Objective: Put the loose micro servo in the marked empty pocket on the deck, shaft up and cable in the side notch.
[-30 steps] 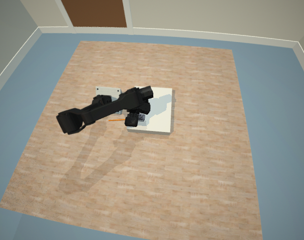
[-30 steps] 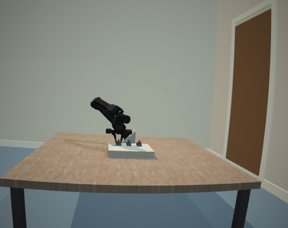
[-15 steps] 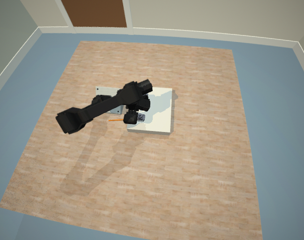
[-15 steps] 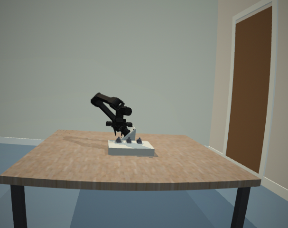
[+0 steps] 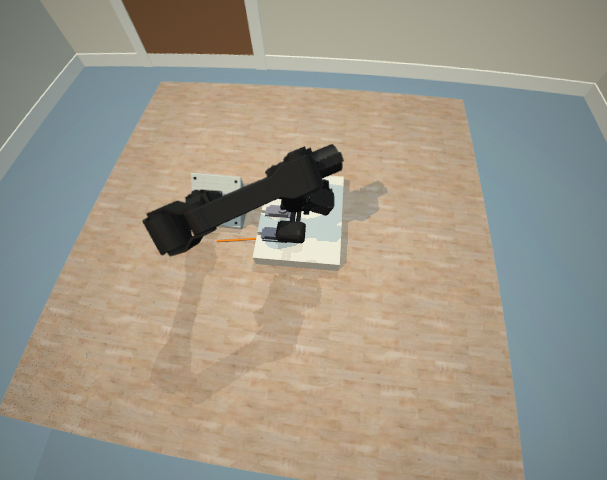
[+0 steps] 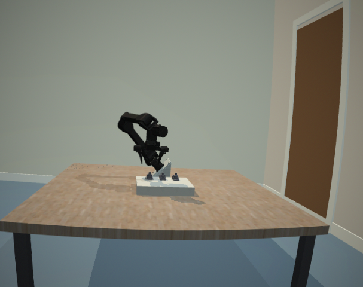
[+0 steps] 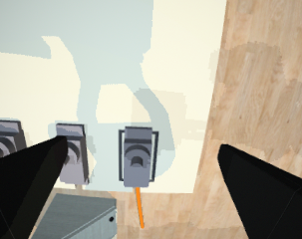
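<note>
The servo with the orange cable (image 7: 137, 171) (image 6: 149, 176) (image 5: 268, 234) stands in the outlined pocket (image 7: 121, 161) near the deck's corner, shaft up. In the exterior view it is about level with its neighbours. Whether both ears lie fully flat is too small to tell. Its orange cable (image 7: 140, 209) (image 5: 236, 239) runs straight out past the edge of the white deck (image 7: 182, 179) (image 5: 324, 255) (image 6: 164, 190); the notch itself cannot be made out. My gripper (image 7: 145, 147) (image 6: 150, 161) is wide open and empty, above the deck, its fingers apart on either side of the servo and not touching it.
Two other servos stand in a row beside it, the middle one (image 7: 76, 161) (image 6: 162, 177) under my left finger in the wrist view and the far one (image 7: 8, 135) (image 6: 175, 177) beyond. A grey angled bracket (image 7: 76, 214) (image 6: 165, 170) stands behind the deck by the arm's base.
</note>
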Available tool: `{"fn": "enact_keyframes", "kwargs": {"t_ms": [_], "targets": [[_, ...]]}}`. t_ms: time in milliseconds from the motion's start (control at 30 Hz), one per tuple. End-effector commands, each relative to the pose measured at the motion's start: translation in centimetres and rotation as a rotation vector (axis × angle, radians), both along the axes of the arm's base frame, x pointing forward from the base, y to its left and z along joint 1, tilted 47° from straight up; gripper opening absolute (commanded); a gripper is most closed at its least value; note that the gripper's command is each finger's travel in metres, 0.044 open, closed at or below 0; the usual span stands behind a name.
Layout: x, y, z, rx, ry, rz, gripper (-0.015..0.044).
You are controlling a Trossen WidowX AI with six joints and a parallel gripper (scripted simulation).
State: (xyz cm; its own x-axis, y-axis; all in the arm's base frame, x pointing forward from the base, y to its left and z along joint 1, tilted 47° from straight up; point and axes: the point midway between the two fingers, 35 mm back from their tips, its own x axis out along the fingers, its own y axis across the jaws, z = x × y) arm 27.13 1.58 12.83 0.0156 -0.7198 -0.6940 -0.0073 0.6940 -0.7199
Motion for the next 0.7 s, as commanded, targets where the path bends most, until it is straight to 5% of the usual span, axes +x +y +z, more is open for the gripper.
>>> {"fn": "enact_keyframes", "kwargs": {"t_ms": [0,667], "targets": [[2.3,1.2,0.5,-0.003,0.015,-0.006,0.044],[2.0,4.0,3.5,0.049,-0.042,0.087,0.044]]}}
